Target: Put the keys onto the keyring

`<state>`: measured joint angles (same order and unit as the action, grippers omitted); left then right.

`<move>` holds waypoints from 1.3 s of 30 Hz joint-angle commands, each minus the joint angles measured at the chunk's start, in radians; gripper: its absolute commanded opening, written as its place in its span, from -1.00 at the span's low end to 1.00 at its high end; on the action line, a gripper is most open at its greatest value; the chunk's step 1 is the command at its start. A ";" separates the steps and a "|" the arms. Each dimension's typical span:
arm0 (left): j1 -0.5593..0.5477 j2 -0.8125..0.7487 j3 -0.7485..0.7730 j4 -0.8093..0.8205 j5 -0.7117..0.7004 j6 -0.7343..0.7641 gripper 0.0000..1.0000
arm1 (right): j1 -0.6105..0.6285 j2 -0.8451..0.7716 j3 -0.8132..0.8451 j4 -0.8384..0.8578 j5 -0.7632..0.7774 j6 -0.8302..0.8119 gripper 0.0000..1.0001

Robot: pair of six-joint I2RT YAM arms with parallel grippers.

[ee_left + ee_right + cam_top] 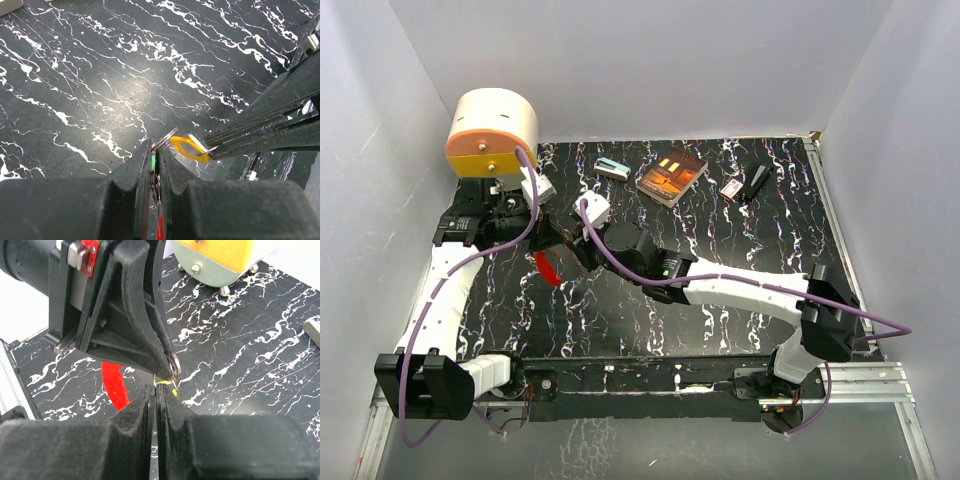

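- Left gripper (154,151) is pinching the keyring (166,138) above the worktop (100,90).
- Right gripper (155,389) is clamped on a yellow key (189,146), just beside the keyring.

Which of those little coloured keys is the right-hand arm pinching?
The yellow key, clamped in the right end effector; the green key and red key sit with the keyring in the left end effector.

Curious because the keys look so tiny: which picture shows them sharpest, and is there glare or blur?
Left wrist: yellow key crisp, soft glare on table. Right wrist: right gripper dark, slightly soft. Top external: evenly lit, but too distant for detail.
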<state>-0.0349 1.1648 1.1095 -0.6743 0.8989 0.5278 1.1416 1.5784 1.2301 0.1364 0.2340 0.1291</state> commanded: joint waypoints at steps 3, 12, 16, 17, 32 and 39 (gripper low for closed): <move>-0.014 -0.046 0.002 -0.071 0.012 0.068 -1.00 | -0.002 0.025 0.093 0.051 0.027 -0.039 -0.84; -0.020 -0.053 0.016 -0.145 0.042 0.137 -1.00 | -0.017 0.059 0.129 0.024 0.037 -0.031 -0.84; -0.020 -0.056 0.024 -0.166 0.058 0.157 -1.00 | -0.022 0.063 0.129 0.018 0.043 -0.022 -0.84; -0.020 -0.056 0.026 -0.168 0.056 0.161 -1.00 | -0.022 0.062 0.126 0.015 0.044 -0.020 -0.84; -0.021 -0.051 0.035 -0.175 0.059 0.195 -1.00 | -0.023 0.021 0.062 0.029 -0.019 -0.010 -0.84; -0.021 -0.048 0.054 -0.224 0.069 0.276 -1.00 | -0.025 0.004 0.034 0.026 -0.050 -0.002 -0.84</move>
<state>-0.0498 1.1488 1.1114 -0.8459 0.8841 0.7383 1.1236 1.6295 1.2762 0.1081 0.2054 0.1154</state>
